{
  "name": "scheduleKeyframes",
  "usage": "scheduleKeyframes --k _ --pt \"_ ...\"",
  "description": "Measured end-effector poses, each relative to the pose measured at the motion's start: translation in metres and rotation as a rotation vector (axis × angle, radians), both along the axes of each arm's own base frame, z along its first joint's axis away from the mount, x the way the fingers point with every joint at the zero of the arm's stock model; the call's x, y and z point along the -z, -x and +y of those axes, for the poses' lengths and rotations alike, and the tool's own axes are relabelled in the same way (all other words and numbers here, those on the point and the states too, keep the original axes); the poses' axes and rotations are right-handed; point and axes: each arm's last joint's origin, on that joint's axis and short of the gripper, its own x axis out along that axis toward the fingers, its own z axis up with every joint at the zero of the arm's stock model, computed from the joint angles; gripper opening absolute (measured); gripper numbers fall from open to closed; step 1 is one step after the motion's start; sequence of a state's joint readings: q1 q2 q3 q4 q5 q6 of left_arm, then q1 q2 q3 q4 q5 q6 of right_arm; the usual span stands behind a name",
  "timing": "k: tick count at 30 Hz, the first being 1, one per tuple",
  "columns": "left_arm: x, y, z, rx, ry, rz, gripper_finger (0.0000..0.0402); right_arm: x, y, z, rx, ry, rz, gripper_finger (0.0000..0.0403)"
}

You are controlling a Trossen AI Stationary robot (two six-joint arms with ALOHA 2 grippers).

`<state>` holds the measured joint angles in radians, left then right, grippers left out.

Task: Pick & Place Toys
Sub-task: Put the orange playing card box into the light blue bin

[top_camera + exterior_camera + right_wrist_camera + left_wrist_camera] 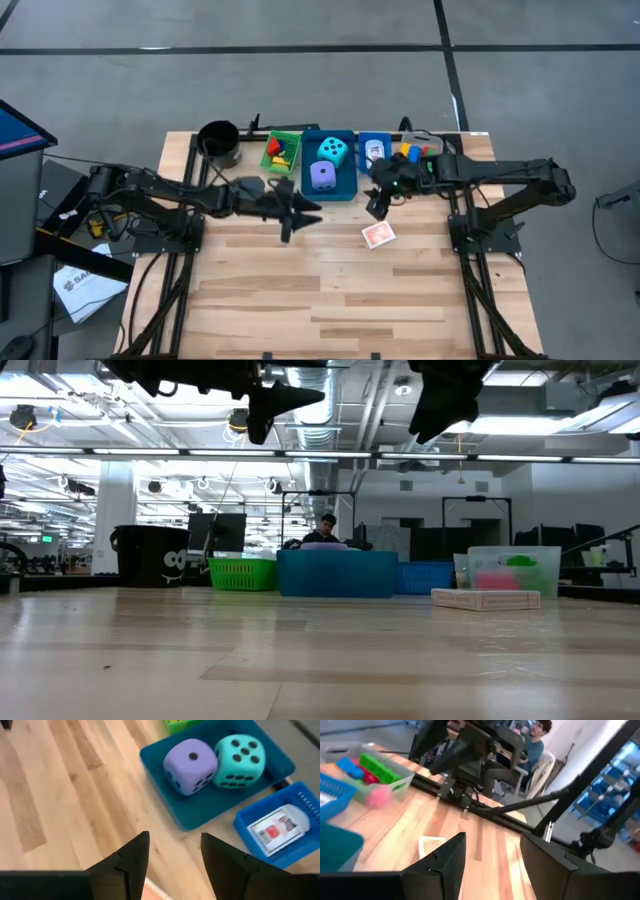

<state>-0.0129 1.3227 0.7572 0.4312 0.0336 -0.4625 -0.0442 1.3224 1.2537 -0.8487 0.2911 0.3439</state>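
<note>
High view: card deck (378, 235) lies slightly askew on bare boards beneath the open right gripper (377, 203); left gripper (300, 212) open nearby.

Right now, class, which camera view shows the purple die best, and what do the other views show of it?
The right wrist view: the purple die is close, pips clear, touching the cyan die in the blue bin. The high view shows it small, from above. The low view shows only its top above the bin wall; the left wrist view misses it.
</note>
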Motion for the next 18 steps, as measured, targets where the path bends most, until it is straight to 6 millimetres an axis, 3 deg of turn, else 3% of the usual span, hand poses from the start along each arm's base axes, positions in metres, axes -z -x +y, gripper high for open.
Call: scheduleKeyframes --k 10,14,18 --pt "0.042 -0.033 -0.035 0.052 0.035 -0.015 0.0226 -0.001 0.007 0.026 0.006 -0.074 -0.005 0.0173" --pt "0.056 -0.044 -0.038 0.057 0.035 -0.058 0.0248 -0.001 0.012 0.034 0.023 -0.106 0.013 0.0180" --pt "0.072 -0.052 -0.035 0.042 0.026 0.007 0.0255 0.001 0.018 0.044 0.015 -0.124 0.049 0.0186"
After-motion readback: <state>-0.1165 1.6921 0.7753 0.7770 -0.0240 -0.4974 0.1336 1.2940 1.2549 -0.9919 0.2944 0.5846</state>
